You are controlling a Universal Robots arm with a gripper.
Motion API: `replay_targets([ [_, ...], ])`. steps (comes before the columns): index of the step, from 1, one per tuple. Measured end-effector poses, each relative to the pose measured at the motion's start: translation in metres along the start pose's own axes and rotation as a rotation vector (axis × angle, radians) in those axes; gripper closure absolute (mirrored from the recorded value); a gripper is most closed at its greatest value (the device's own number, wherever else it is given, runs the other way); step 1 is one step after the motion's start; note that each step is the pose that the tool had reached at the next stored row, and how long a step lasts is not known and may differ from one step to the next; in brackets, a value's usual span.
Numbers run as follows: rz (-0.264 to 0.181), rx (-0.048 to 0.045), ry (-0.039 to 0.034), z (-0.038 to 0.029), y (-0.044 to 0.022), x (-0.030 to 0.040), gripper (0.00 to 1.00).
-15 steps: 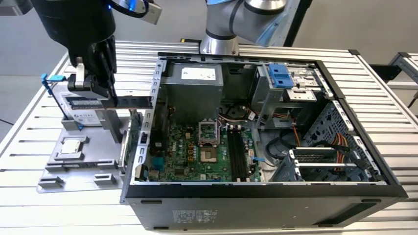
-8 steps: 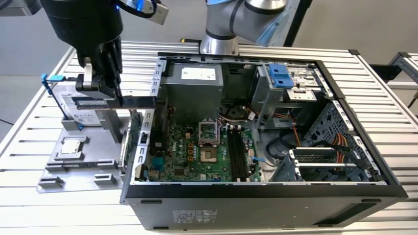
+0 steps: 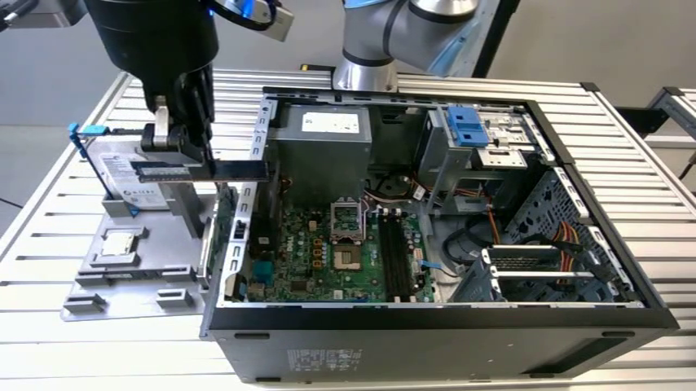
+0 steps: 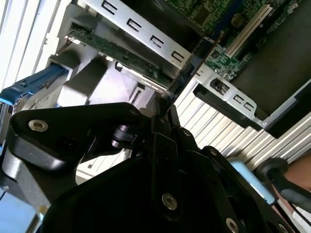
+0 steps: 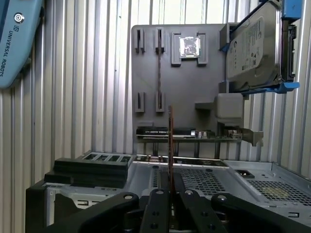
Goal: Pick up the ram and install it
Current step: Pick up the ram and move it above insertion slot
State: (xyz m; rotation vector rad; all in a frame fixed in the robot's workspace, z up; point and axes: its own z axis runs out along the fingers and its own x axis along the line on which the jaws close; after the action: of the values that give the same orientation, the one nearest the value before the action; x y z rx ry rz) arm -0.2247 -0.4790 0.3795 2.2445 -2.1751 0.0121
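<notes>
My gripper (image 3: pixel 182 159) is shut on the ram (image 3: pixel 240 169), a long thin board held level in the air. It hangs above the gap between the grey parts tray (image 3: pixel 130 281) and the wall of the open computer case (image 3: pixel 435 314) on the exterior view's left. In the first wrist view the ram (image 5: pixel 170 141) shows edge-on, rising from between the fingers of the gripper (image 5: pixel 170 187). In the second wrist view the ram (image 4: pixel 190 70) runs out from the gripper (image 4: pixel 167 109) toward the case frame. The black memory slots (image 3: pixel 394 259) lie on the motherboard inside the case.
The tray holds a hard drive (image 3: pixel 120 175) in a blue bracket, a square silver processor (image 3: pixel 117 243) and a green expansion card (image 3: pixel 225 232) standing at its case-side edge. The arm's base (image 3: pixel 364 69) stands behind the case. Cables and a drive cage (image 3: pixel 478 138) crowd the case's far side.
</notes>
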Motion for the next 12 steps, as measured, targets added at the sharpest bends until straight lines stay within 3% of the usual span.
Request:
replay_targets([
  [12,0.000,-0.0001,0.0001,-0.0001,-0.0162,0.0005,1.00],
])
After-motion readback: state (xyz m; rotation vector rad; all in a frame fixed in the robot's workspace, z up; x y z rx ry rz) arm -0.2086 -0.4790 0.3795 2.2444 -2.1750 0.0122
